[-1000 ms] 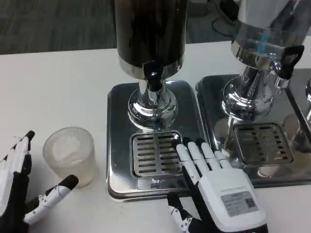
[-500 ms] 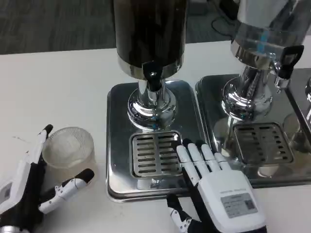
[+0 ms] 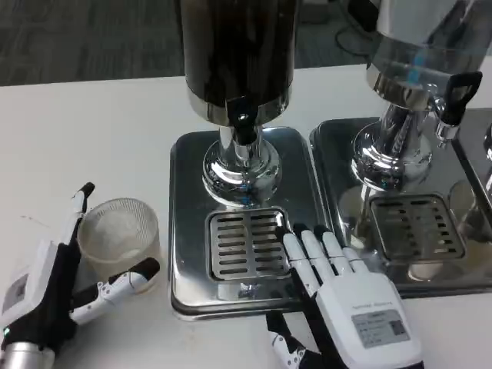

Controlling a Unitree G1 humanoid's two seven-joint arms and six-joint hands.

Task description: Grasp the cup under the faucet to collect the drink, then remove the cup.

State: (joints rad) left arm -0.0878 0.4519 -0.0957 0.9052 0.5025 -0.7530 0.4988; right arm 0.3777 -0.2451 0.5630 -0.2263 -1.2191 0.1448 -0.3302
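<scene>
The clear ribbed plastic cup (image 3: pixel 118 234) stands on the white table, left of the drip tray (image 3: pixel 187 207). My left hand (image 3: pixel 58 280) is starting to close around it: a long finger runs up its left side and the thumb reaches its lower front right. The dark dispenser's faucet (image 3: pixel 244 127) hangs over the slotted grate (image 3: pixel 242 242), with nothing standing beneath it. My right hand (image 3: pixel 350 296) lies flat with fingers extended side by side, their tips at the grate's right edge, holding nothing.
A second steel dispenser (image 3: pixel 415 84) with its own tray and grate (image 3: pixel 415 227) stands on the right. The dark dispenser's round steel base (image 3: pixel 241 173) sits behind the grate.
My left hand has come up from the lower left and reached around the cup. Cup and hand have then shifted slightly right together. The right hand has hardly moved.
</scene>
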